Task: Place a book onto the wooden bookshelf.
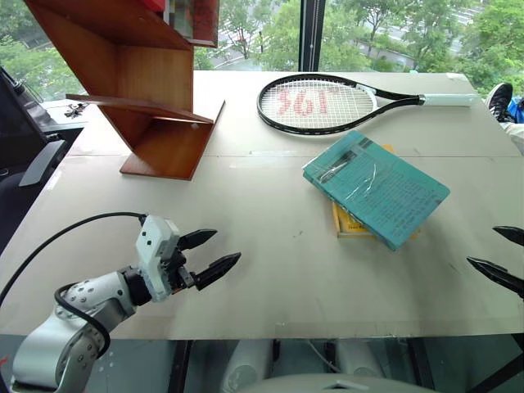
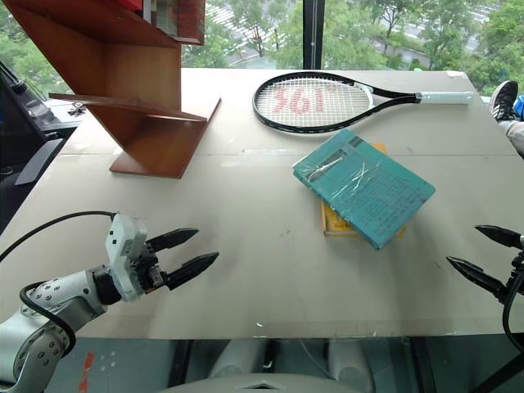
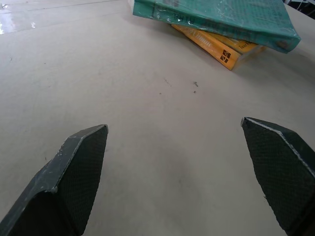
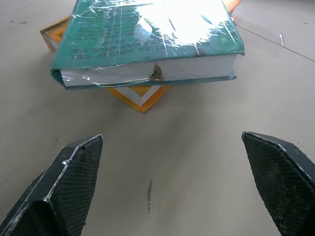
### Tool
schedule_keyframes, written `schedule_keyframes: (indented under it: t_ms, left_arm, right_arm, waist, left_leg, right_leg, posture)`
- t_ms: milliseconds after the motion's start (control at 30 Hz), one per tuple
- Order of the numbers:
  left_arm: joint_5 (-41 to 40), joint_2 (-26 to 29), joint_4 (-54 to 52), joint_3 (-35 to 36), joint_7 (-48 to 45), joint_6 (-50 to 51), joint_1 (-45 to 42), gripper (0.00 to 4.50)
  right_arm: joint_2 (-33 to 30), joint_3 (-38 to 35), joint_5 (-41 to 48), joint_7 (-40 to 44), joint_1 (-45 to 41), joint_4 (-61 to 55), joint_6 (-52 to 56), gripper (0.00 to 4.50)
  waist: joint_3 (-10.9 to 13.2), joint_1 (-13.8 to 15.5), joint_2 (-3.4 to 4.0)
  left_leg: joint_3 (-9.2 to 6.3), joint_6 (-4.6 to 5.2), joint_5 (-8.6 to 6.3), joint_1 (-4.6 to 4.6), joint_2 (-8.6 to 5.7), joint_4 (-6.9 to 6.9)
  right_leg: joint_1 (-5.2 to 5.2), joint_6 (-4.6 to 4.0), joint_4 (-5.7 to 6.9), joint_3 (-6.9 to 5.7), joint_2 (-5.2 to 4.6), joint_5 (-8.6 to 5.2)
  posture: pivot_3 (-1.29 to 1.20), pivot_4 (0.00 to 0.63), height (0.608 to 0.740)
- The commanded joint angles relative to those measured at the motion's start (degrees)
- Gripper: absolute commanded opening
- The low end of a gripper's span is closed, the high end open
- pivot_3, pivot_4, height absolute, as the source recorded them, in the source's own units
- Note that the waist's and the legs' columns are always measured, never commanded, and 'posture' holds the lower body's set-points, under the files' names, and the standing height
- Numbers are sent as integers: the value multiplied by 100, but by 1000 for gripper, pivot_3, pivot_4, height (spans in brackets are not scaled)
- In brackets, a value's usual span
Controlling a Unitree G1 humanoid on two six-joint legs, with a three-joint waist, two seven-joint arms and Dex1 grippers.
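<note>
the teal book (image 2: 364, 186) lies flat on a yellow book (image 2: 337, 223) on the table (image 2: 270, 278), well apart from the wooden bookshelf (image 2: 135, 90). a racket (image 2: 327, 100) lies behind. the left gripper (image 2: 187, 252) and the right gripper (image 2: 485, 255) both hover with fingers spread.

Teal book (image 1: 377, 187) on yellow book (image 1: 350, 224); reddish-brown wooden bookshelf (image 1: 139, 82).

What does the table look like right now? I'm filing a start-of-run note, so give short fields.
book: teal book, flat, lying on top of a yellow book
shelf: wooden bookshelf at the table's far left
other: tennis racket behind the books
left pincer: open, empty, over the table
right pincer: open, empty, apart from the book
task: book not yet picked up
</note>
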Motion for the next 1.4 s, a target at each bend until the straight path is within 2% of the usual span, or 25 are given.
schedule_keyframes:
  t_ms: [33,167,267,367,400,467,567,700,800,900,1067,1200,1333,1400]
  left_arm:
    - [-176,142,-98,162,-99,-37,-314,4473]
    - [-451,334,-278,-77,-324,154,-855,4473]
    - [-372,457,-473,-231,-523,28,-1027,4473]
    - [-484,483,-585,-247,-543,46,-1175,4473]
    - [-489,497,-650,-251,-577,22,-1179,4500]
    - [-553,494,-764,-258,-563,42,-1199,4500]
    - [-632,464,-862,-251,-484,82,-1194,4500]
    - [-660,398,-1032,-255,-367,70,-1060,4500]
    - [-573,355,-1104,-262,-293,-10,-895,4500]
    - [-566,298,-1197,-212,-125,-26,-799,4500]
    - [-499,260,-1311,-204,58,-61,-591,4500]
    - [-293,270,-1289,-271,120,-167,-526,4500]
    - [-281,249,-1189,-223,217,-166,-585,4500]
    - [-344,240,-1088,-232,307,-60,-680,4500]
  right_arm:
    - [31,-178,115,-280,-130,-300,120,4500]
    - [80,133,566,-1252,-775,-997,1158,4500]
    - [-273,351,430,-1852,-1091,-1327,2025,4500]
    - [-525,561,741,-2246,-1889,-1075,2833,4500]
    - [-643,711,734,-2388,-2297,-889,3051,3984]
    - [-863,1218,421,-2631,-3078,-464,3226,3348]
    - [-1134,2115,-180,-2660,-3862,109,3159,1911]
    - [-988,3463,-1074,-2626,-5261,1434,3054,147]
    - [-824,4309,-1665,-2319,-5947,2177,2861,62]
    - [-750,4640,-1754,-1926,-6146,2164,2958,62]
    - [-620,4778,-1553,-1529,-6093,1394,3500,62]
    - [-362,4694,-1448,-1548,-5976,1036,3717,62]
    - [-190,4439,-1376,-1648,-5796,750,3688,62]
    - [-231,4060,-1339,-1679,-5455,507,3277,62]
  waist:
    - [0,1,0]
    - [-3,-8,13]
    - [-14,-18,30]
    - [-13,-27,31]
    - [-13,-24,31]
    - [-12,-59,32]
    - [-12,-55,31]
    - [-11,-122,31]
    - [-11,-155,31]
    - [-10,-139,32]
    - [-10,-142,32]
    - [-10,-143,32]
    - [-10,-122,32]
    - [-11,-98,32]
  left_leg:
    - [0,0,0,0,0,0]
    - [-10,-1,1,-4,5,7]
    - [1,0,0,0,4,-3]
    - [2,0,0,-19,2,-6]
    - [2,0,1,-22,2,-5]
    - [1,0,0,-23,3,-6]
    - [1,0,1,-26,2,-7]
    - [-1,0,1,-35,1,-7]
    - [-1,-2,2,-46,0,-7]
    - [-12,-17,11,-69,1,-7]
    - [-4,-23,14,-105,-1,-8]
    - [-5,-16,10,-103,0,-9]
    - [-7,-4,3,-102,-2,-6]
    - [-9,-5,4,-102,-3,-5]
  right_leg:
    - [0,0,-2,0,0,0]
    - [-1,-14,-2,-8,3,8]
    - [2,-10,-11,-2,3,9]
    - [-16,9,-18,-3,4,20]
    - [-21,9,-18,-3,4,21]
    - [-22,9,-19,-4,4,21]
    - [-24,7,-25,-6,3,20]
    - [-29,8,-26,-10,3,21]
    - [-40,8,-29,-10,3,22]
    - [-60,9,-28,-21,3,22]
    - [-98,10,-26,-9,0,24]
    - [-99,9,-22,-10,2,25]
    - [-98,7,-16,-13,2,28]
    - [-98,8,-15,-14,2,29]
  posture:
    - [0,150,740]
    - [0,150,740]
    - [0,150,740]
    - [0,150,740]
    - [0,150,740]
    - [0,150,740]
    - [0,150,740]
    - [0,150,740]
    - [0,150,740]
    - [0,150,740]
    - [0,150,740]
    - [0,150,740]
    - [0,150,740]
    - [0,150,740]
